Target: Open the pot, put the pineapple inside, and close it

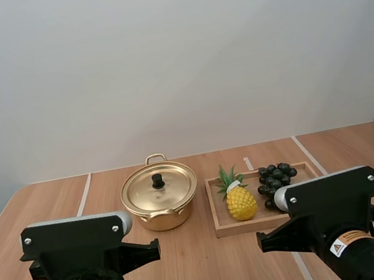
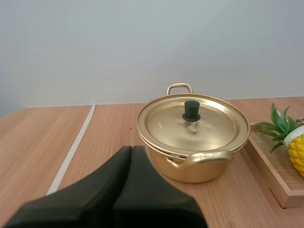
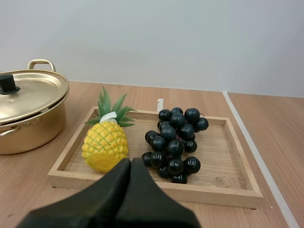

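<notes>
The wooden tabletop (image 1: 210,273) is stretching across the whole scene, with pale tape lines (image 1: 85,194) running over it away from the arms' bases. My left arm (image 1: 83,249) and my right arm (image 1: 329,205) are hanging low over its near edge, one at each side.

The wooden tray (image 1: 239,228) is lying flat right of centre, ahead of my right arm. Just beside the tray, on its left, the golden pot (image 1: 163,218) is standing upright on the bare wood, one loop handle facing away from the arms and the other facing them. The lid (image 1: 142,191) is sitting closed on the pot's rim.

The pineapple (image 1: 241,201) is lying inside the tray, in the half nearest the pot, its green crown pointing away from the arms. A bunch of dark grapes (image 1: 275,177) is resting in the tray's other half, just beside the fruit; whether the two are touching I cannot tell.

The left end effector (image 2: 131,152) is hovering in front of the pot, short of it and not touching it, its two black fingers lying pressed together as one dark wedge with nothing between them. The right end effector (image 3: 130,164) is hovering before the tray's near rim, aiming between the pineapple and the grapes, its fingers likewise lying together and gripping nothing.

A small black knob (image 1: 157,181) is standing upright at the lid's centre.
</notes>
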Controlling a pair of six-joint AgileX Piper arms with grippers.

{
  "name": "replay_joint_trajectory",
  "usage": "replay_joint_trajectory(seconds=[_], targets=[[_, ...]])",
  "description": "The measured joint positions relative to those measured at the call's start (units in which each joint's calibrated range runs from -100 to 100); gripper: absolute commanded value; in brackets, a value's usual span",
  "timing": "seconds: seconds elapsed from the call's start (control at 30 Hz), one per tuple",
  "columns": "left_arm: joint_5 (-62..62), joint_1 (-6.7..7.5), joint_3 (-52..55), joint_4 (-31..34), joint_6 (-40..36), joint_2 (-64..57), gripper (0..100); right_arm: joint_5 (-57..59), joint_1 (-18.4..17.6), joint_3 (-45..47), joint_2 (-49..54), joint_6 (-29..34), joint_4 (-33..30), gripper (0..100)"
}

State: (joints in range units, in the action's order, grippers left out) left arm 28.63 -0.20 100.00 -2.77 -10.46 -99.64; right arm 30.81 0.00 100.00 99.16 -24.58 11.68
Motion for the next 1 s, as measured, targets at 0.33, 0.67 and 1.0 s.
replay_joint_trajectory(seconds=[0.33, 0.67, 1.0], targets=[[-0.74, 0.00, 0.00, 1.11, 0.11, 0.00, 0, 0.00, 0.00, 0.00, 0.00, 0.00, -1.64, 0], [-9.24, 0.00, 0.00, 12.51, 0.26, 0.00, 16, -2.63, 0.47, 0.00, 0.00, 4.89, -16.94, 7], [-3.43, -0.53, -0.42, 13.14, -6.10, 0.00, 100, 1.30, 0.47, 0.00, 0.00, 14.13, -16.36, 73]])
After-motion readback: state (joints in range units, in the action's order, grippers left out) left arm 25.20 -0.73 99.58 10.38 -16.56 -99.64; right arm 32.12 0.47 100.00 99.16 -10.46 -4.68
